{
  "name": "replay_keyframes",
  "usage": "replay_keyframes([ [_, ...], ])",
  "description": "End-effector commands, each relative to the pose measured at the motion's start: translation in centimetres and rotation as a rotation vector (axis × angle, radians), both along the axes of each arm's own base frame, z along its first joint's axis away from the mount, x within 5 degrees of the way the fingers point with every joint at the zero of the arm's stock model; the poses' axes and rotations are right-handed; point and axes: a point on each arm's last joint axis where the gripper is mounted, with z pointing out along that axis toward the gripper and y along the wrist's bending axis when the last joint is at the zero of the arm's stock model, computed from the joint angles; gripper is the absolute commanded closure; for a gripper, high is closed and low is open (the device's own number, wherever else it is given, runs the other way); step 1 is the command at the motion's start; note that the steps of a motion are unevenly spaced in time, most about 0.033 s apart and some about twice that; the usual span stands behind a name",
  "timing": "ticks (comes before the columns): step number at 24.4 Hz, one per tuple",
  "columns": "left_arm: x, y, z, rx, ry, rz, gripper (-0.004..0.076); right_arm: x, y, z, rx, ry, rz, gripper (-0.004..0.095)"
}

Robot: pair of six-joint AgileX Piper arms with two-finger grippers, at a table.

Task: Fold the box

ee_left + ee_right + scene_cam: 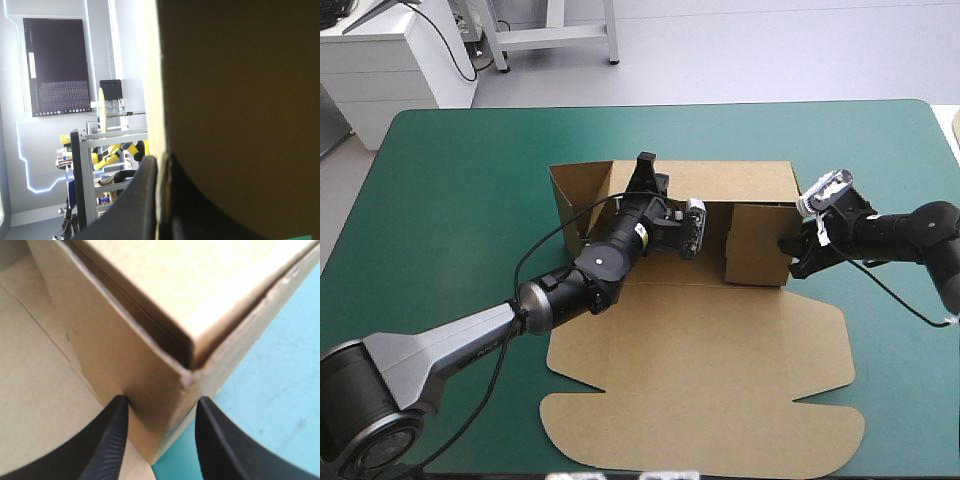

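The box (720,380) lies in the middle of the table, half built. Its far wall and two side walls stand up, and the lid lies flat toward the near edge. In the right wrist view the box (150,300) shows one raised corner, where two layers of board meet with a thin dark gap between them.

The left gripper (646,162) reaches over the tray to the top of the far wall. In its own view the left gripper (162,158) is pinched on the board's pale edge, its fingers nearly touching. The brown wall (240,100) fills most of what lies ahead of it.

The right gripper (796,255) is at the outer near corner of the right side wall. Seen close, the right gripper (161,401) has its fingers spread. One is against the inner side of that corner and one is on the outer side, over the cover.

The left arm (470,335) crosses the lid's left part and hides some of the tray floor. The right arm (910,230) comes in low over the table's right side.

The teal-green cover (450,200) lies bare around the box and also shows beside the corner (270,390). Beyond the far edge are a pale floor (720,50) and a white cabinet (380,60).
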Motion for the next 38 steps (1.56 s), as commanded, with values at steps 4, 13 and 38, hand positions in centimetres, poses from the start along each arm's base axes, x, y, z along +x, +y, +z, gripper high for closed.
replay_keyframes([
  [4,-0.6,-0.1,2.0,-0.047,-0.033,-0.031,0.0731,1.9,0.3,1.4,0.186,-0.092,-0.12,0.0524],
  [13,-0.6,-0.2,2.0,-0.068,-0.024,-0.037,0.0731,2.3,0.2,1.8,0.202,-0.156,-0.141,0.0903],
  [38,-3.4,-2.6,2.3,-0.086,-0.015,-0.178,0.0367,2.6,3.8,1.2,0.077,-0.146,-0.21,0.0913],
])
